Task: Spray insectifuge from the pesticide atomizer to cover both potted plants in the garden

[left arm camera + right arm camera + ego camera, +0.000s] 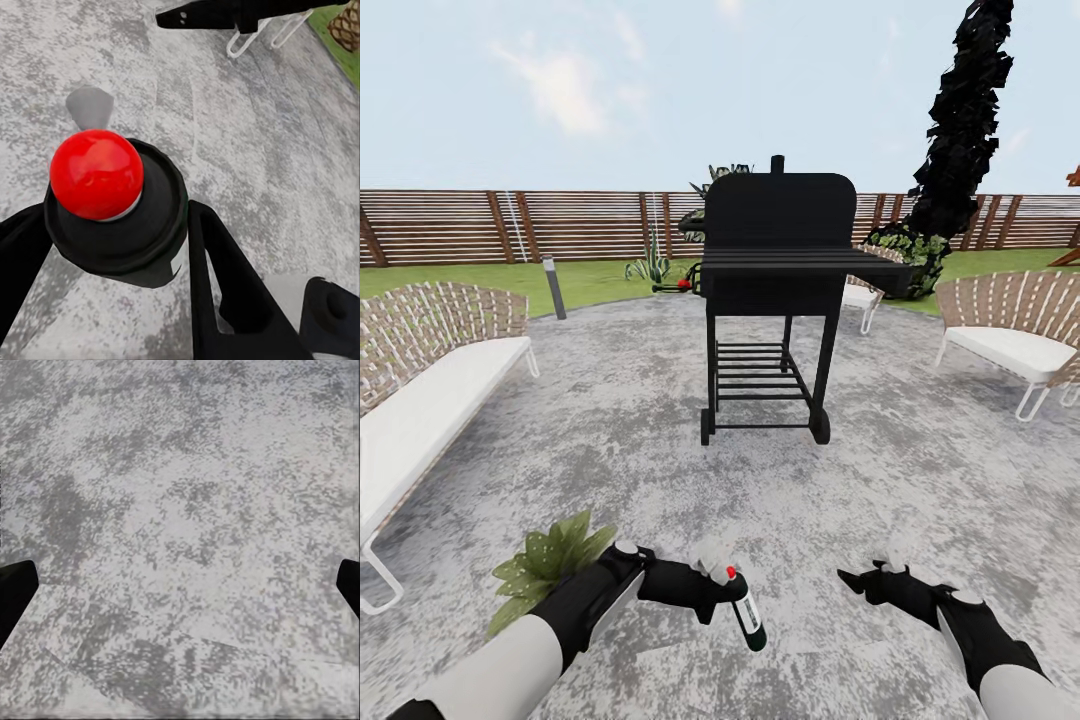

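Observation:
My left gripper [705,592] is shut on the pesticide atomizer [745,612], a dark green bottle with a black top and a red knob, held tilted low over the paved patio [660,470] of the garden. In the left wrist view the atomizer's red knob [96,174] faces the camera, and a black finger [221,270] presses on each side of the bottle. One of the potted plants [550,558], a low rosette of pointed green leaves, sits just behind my left forearm. My right gripper [860,578] hangs open over bare paving, its fingertips [16,585] far apart.
A black barbecue grill [780,260] on wheels stands in the middle of the patio ahead. A long white-cushioned bench [420,400] lines the left side, and a wicker chair [1015,340] stands at the right. A grey lamp post [554,288], a spiky plant [650,268] and the slatted fence [460,225] lie beyond.

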